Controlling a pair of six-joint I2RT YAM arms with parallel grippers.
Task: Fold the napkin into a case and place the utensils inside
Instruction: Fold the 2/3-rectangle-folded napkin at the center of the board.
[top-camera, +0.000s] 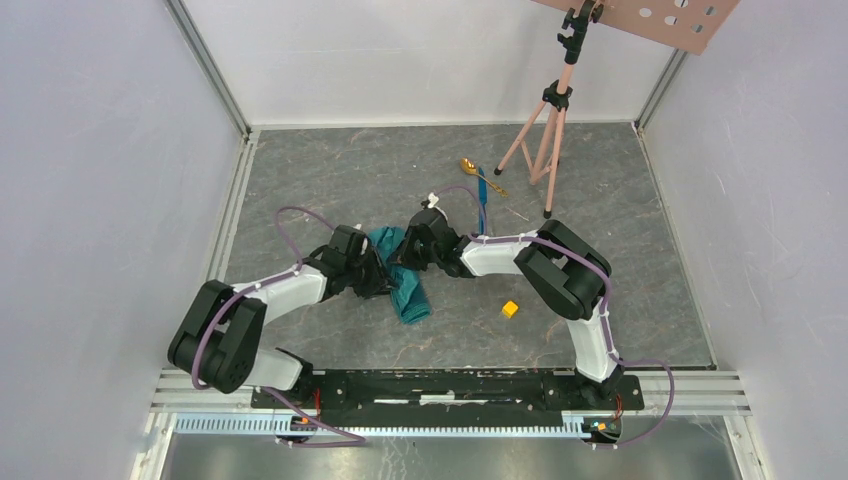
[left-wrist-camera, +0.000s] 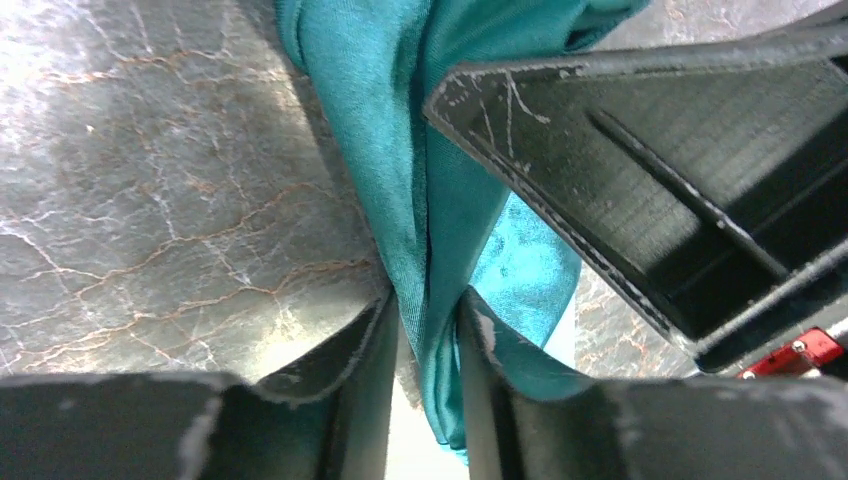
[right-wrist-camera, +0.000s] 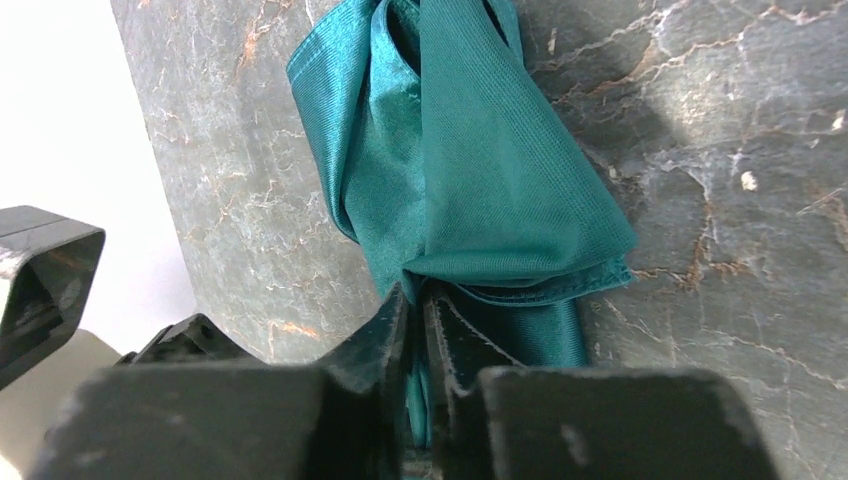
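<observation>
In the middle of the table (top-camera: 300, 180), between the two arms, we see the napkin (top-camera: 410, 295) bunched into a loose, crumpled strip that runs from far to near, not a flat case. The right gripper (top-camera: 408, 252) meets it at its far end; from the right wrist we see this gripper's fingers (right-wrist-camera: 392, 330) clenched almost together on a fold of the teal cloth, with the rest of the cloth spread on the marbled surface beyond. The left gripper (top-camera: 383, 275) comes at the strip from the left. From the left wrist, the cloth passes between its fingers (left-wrist-camera: 370, 340), but a pale sliver shows beside the fabric, so we cannot tell whether it is pinching or only straddling it. The gold spoon (top-camera: 468, 166) and the blue knife (top-camera: 482, 200) lie together far of the napkin and a little right, well apart from it. A yellow cube (top-camera: 510, 309) sits to the right of the napkin's near end.
</observation>
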